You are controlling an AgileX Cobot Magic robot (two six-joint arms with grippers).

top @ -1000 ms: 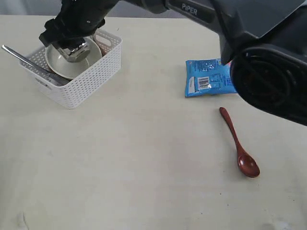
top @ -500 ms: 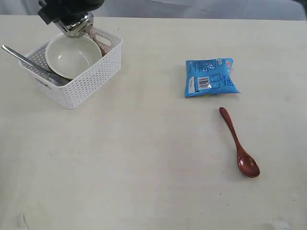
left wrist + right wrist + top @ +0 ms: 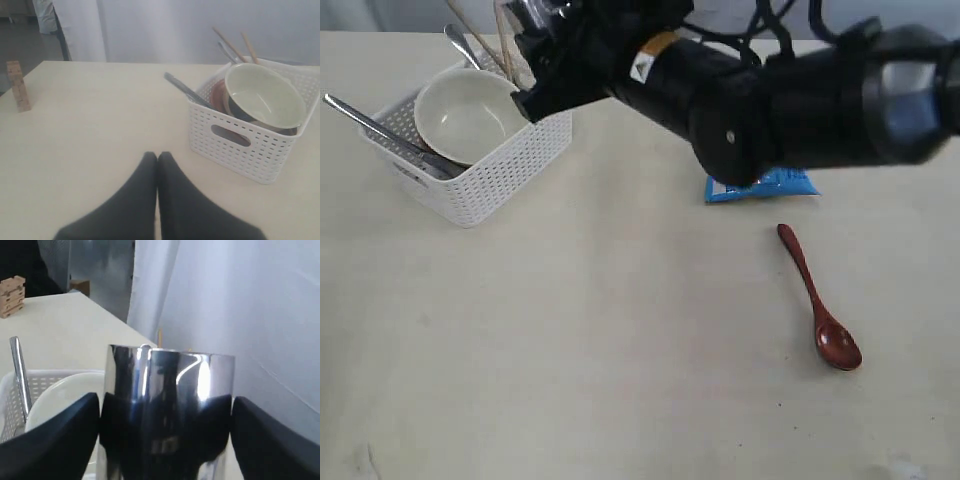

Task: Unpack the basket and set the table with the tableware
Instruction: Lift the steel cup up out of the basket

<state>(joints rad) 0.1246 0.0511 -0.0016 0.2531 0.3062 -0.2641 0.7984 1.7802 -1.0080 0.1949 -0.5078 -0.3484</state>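
Right gripper holds steel cup above basket rim, wide table alongside.

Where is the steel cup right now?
The steel cup is gripped in the right hand, seen in the right wrist view, close over the basket by the bowl.

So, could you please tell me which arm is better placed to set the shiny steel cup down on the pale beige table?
Right. The right gripper grips the shiny steel cup between its fingers at the white lattice basket; the left gripper is shut and empty, short of it.
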